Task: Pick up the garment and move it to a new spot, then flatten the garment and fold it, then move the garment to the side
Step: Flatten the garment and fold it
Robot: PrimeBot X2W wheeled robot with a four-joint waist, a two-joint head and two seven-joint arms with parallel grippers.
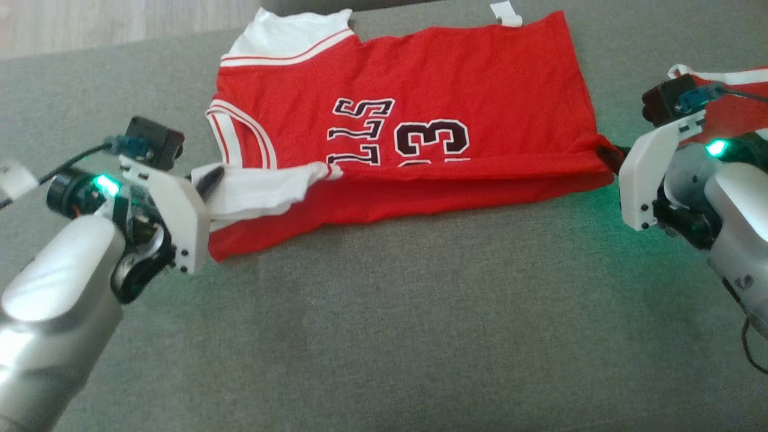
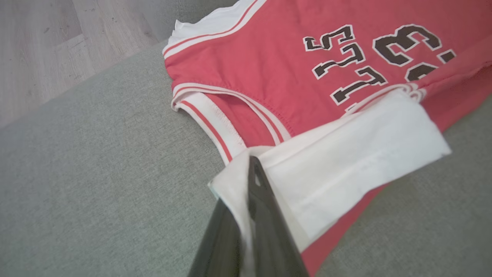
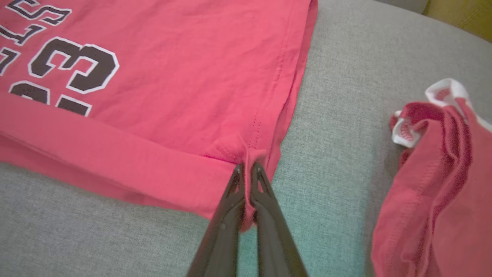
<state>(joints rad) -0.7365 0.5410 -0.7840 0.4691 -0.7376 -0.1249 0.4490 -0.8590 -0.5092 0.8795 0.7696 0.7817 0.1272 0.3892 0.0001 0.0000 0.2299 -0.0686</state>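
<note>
The grey cushion (image 1: 384, 336) carries the jersey (image 1: 420, 108), laid flat ahead of both sets of fingers, near edge doubled over. The left gripper (image 2: 251, 165) is closed on the white sleeve (image 2: 346, 161) at the fold's left end. The right gripper (image 3: 248, 169) is closed on the jersey's red corner at the right end. Judged purpose: the two pinches hold the doubled edge taut and level for folding. A second garment (image 3: 430, 184) lies right of the right fingers, apart from the jersey; it may crowd the side placement
</note>
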